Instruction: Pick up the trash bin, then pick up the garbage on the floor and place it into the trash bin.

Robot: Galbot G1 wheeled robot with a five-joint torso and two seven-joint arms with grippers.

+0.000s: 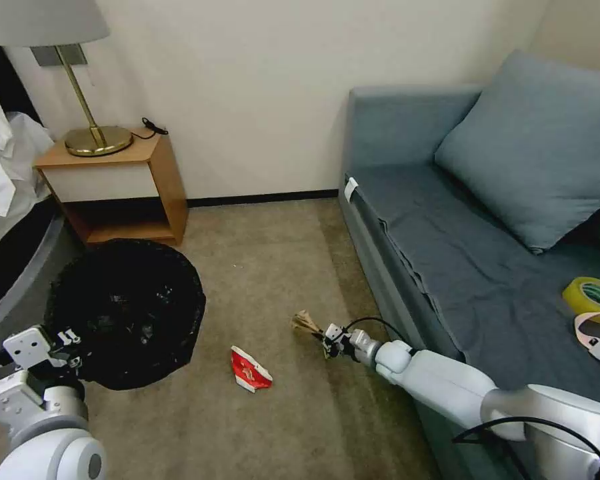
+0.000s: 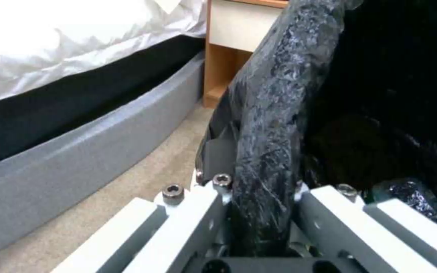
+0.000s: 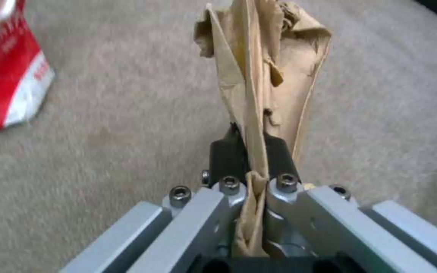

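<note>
The trash bin (image 1: 130,310), round and lined with a crinkly black bag, hangs at my lower left. My left gripper (image 1: 70,347) is shut on its near rim (image 2: 266,151). Dark items lie inside the bin. My right gripper (image 1: 328,339) is shut on the crumpled brown paper scrap (image 1: 305,323), part of the garbage, held low over the carpet beside the sofa. In the right wrist view the paper scrap (image 3: 264,76) stands pinched between the black fingers (image 3: 226,159). A flattened red-and-white carton (image 1: 249,370) lies on the carpet between the bin and the right gripper; the carton (image 3: 6,76) also shows there.
A blue-grey sofa (image 1: 447,220) with a cushion runs along the right; a yellow tape roll (image 1: 592,295) lies on its seat. A wooden nightstand (image 1: 123,187) with a brass lamp stands by the back wall. A bed (image 2: 77,113) with white linen borders the left. Open carpet lies in the middle.
</note>
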